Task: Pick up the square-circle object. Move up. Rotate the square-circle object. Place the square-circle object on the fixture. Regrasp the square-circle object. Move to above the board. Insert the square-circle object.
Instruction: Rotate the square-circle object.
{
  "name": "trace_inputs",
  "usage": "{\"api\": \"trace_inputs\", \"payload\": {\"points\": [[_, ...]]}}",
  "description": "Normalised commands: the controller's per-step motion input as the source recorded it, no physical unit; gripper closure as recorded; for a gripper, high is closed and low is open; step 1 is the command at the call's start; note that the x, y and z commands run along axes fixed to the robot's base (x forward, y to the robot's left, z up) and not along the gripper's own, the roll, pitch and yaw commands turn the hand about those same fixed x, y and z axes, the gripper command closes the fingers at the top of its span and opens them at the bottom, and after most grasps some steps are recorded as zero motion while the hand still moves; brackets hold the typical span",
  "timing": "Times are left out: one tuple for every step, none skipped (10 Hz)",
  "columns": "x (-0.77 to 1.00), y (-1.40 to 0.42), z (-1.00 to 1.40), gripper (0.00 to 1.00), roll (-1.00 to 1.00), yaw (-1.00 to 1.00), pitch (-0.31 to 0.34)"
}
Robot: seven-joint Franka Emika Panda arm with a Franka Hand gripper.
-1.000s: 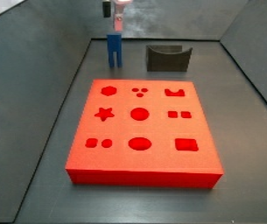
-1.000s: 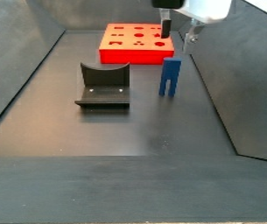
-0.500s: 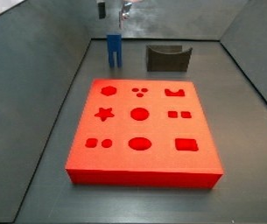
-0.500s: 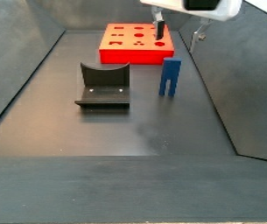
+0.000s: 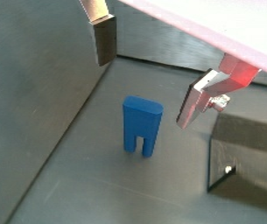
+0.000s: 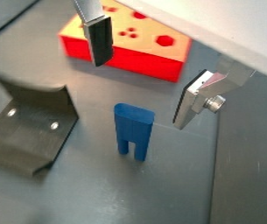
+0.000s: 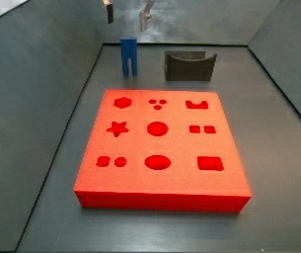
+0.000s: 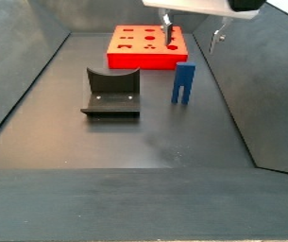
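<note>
Standing upright on the dark floor, the square-circle object (image 5: 142,126) rested on its two prongs, its blue body free of any grip in both wrist views (image 6: 132,130). In a side view it stood near the grey wall, between the far edge of the board (image 7: 161,145) and the back of the enclosure, with the fixture (image 7: 188,65) well apart to one side of it (image 7: 129,55). In a side view the piece (image 8: 183,82) stood just beside the fixture (image 8: 110,92) without touching it, and the board (image 8: 147,46) lay beyond both. The gripper (image 5: 149,58) hung above the piece, its fingers spread wide with nothing between them; one silver finger (image 5: 104,39) and its partner (image 5: 198,98) flanked the blue piece from above, clear of it on either side. The same wide spread showed in a wrist view (image 6: 147,72), where the red board (image 6: 132,42) appeared behind one finger (image 6: 98,38) and the dark bracket of the fixture (image 6: 28,130) lay off to the side. In one side view only the lowest tips of the gripper (image 7: 127,13) showed near the upper edge of the frame (image 8: 192,27), high over the object.
</note>
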Motion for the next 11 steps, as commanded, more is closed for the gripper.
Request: {"api": "trace_inputs", "payload": {"points": [[0.04, 0.00, -0.02, 0.00, -0.08, 1.00, 0.023], [0.04, 0.00, -0.02, 0.00, -0.09, 1.00, 0.027], [0.04, 0.00, -0.02, 0.00, -0.12, 1.00, 0.034], [0.04, 0.00, -0.02, 0.00, -0.14, 0.95, 0.041], [0.04, 0.00, -0.02, 0.00, -0.13, 0.71, 0.042], [0.04, 0.00, -0.02, 0.00, -0.10, 0.41, 0.043], [0.04, 0.00, -0.02, 0.00, -0.09, 0.21, 0.044], [0.00, 0.00, -1.00, 0.00, -0.09, 0.16, 0.044], [0.01, 0.00, -1.00, 0.00, -0.09, 0.10, 0.028], [0.03, 0.00, -1.00, 0.00, -0.09, 0.07, -0.003], [0.04, 0.00, -1.00, 0.00, -0.08, 0.05, -0.019]]}}
